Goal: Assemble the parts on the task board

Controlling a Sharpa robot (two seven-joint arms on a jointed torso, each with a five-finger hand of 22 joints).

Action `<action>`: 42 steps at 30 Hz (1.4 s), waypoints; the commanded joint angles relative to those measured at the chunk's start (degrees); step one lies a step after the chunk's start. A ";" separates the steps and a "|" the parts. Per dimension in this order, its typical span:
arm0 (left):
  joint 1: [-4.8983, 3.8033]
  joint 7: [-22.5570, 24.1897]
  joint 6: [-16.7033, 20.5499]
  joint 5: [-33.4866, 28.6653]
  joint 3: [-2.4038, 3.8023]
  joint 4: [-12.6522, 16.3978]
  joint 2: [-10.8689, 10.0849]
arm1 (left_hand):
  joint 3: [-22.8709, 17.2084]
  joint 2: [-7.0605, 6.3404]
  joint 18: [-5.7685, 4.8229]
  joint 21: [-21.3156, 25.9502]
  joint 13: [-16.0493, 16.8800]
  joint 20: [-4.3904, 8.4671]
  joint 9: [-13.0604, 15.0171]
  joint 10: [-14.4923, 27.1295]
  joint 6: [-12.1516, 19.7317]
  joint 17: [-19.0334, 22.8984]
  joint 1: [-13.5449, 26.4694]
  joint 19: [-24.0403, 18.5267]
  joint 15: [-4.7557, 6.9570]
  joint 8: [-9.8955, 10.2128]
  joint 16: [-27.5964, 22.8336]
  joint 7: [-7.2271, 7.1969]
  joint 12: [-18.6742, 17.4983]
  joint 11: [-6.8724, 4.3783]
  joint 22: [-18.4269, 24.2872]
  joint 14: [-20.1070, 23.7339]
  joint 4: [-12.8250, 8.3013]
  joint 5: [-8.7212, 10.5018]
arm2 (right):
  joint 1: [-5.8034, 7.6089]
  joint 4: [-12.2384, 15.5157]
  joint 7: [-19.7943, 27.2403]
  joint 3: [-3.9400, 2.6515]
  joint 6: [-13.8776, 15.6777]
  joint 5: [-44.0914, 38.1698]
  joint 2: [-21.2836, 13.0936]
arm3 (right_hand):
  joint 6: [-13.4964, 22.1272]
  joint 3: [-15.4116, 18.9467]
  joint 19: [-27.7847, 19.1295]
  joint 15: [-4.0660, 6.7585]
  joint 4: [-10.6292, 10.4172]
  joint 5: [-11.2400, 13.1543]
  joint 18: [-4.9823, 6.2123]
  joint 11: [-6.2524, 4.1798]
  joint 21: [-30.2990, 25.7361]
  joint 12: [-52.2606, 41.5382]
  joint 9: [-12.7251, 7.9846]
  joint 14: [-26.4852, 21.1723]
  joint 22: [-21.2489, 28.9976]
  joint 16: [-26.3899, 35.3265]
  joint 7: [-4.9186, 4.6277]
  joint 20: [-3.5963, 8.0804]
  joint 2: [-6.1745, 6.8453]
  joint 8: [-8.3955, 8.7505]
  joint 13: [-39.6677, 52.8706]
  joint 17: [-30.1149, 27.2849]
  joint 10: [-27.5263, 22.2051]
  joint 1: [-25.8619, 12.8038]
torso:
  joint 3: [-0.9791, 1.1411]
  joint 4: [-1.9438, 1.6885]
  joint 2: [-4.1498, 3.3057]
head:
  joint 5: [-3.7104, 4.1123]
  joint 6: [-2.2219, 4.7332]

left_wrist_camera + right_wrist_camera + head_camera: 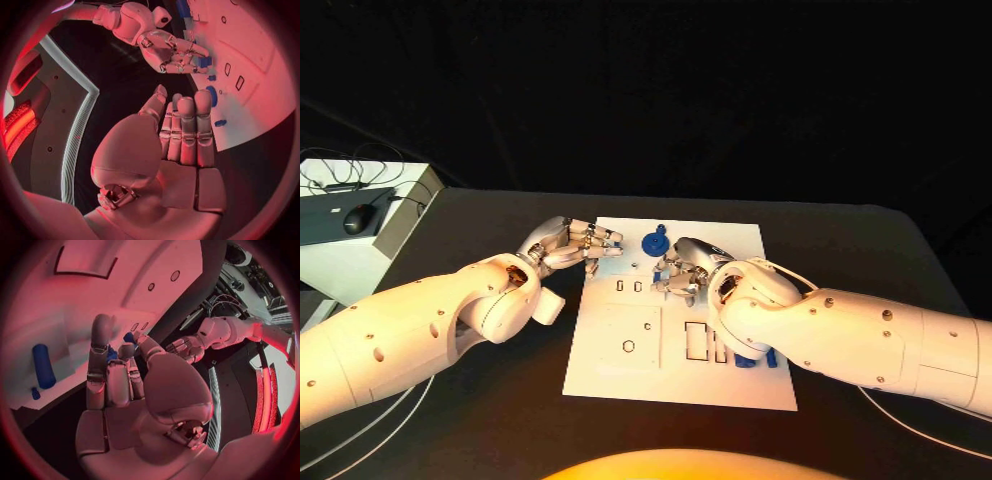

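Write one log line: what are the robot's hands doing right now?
left hand: over task board far left edge, holds nothing | right hand: over board middle, pinches small blue part | blue round part: between hands

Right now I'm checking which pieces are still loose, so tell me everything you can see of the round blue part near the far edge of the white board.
The round blue part is a small disc-like piece with a raised top, plastic by its look. It sits on the white board near its far edge, between the two hands. The left hand lies beside it and the right hand just nearer the robot; whether either touches it cannot be told. The left wrist view shows it past the left hand's fingers.
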State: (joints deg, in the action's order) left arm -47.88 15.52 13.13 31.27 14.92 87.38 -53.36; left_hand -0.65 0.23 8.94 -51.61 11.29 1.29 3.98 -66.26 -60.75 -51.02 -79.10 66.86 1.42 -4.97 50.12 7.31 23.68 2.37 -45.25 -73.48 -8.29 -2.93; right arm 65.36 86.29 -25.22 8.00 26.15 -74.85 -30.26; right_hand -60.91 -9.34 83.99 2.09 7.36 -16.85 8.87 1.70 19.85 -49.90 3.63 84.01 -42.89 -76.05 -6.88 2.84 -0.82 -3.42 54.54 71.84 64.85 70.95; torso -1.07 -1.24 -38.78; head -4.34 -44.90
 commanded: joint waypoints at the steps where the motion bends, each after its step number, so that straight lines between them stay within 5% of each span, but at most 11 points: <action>1: -0.01 0.32 -0.30 -0.18 0.03 0.00 0.10 | -0.12 0.46 1.55 0.21 -0.06 0.09 -0.03 -0.43 -0.22 0.00 0.25 -0.18 0.02 0.24 -0.25 -0.05 -0.10 0.01 -0.09 -0.45 -0.01 0.08 | -0.05 -0.03 0.38 0.02 -0.91 -1.67 -0.07 | -0.61 0.10 2.32 0.36 0.35 -0.16 0.75 -0.49 0.20 -0.28 0.08 0.20 0.07 -0.03 -0.82 0.22 0.46 -0.37 0.10 -0.04 0.07 -0.08 | 0.09 0.04 0.00 | -0.04 -0.08; 16: 0.00 0.16 -0.35 -0.13 0.03 -0.01 0.20 | -0.05 0.34 1.53 0.35 -0.10 0.12 -0.04 -0.42 -0.22 -0.10 0.23 -0.13 0.03 0.27 -0.26 -0.05 0.08 0.00 -0.30 -0.48 0.01 0.08 | -0.20 -0.50 0.44 0.28 -2.85 -2.59 -0.17 | -0.72 0.37 2.28 0.35 0.47 0.03 0.74 -0.48 0.18 -0.17 0.08 0.14 0.21 -0.02 -0.81 0.20 0.87 -0.39 0.03 -0.20 -0.08 -0.06 | 0.05 0.08 0.02 | 0.14 -0.25; 42: 0.00 0.06 -0.40 -0.09 0.03 -0.02 0.08 | -0.02 0.34 1.53 0.38 -0.03 0.12 -0.04 -0.40 -0.22 -0.13 0.23 -0.12 0.04 0.26 -0.25 -0.05 0.20 -0.02 -0.35 -0.48 0.04 0.08 | -1.05 -1.29 1.38 0.42 -1.20 -3.62 0.41 | -0.70 0.63 2.29 0.35 0.45 0.09 0.72 -0.47 0.15 -0.12 0.08 0.11 0.33 0.01 -0.81 0.21 1.02 -0.38 -0.03 -0.35 -0.11 0.06 | 0.01 0.05 0.00 | -0.11 -0.44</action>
State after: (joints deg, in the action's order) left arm -47.87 15.26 13.12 31.27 14.92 87.30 -53.32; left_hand -0.65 0.23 8.95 -51.42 11.29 1.29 3.98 -66.26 -60.75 -51.06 -79.10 66.86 1.42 -4.97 50.12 7.31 23.68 2.36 -45.55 -73.48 -8.29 -2.93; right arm 64.35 84.91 -24.57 8.43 24.47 -77.62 -29.91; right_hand -61.12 -9.02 83.88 2.09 7.67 -16.85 8.40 1.60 19.85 -49.90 3.66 84.01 -42.65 -76.05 -7.09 2.73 -0.35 -3.42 54.52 71.56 64.75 70.96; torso -1.06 -1.22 -38.80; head -4.41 -45.27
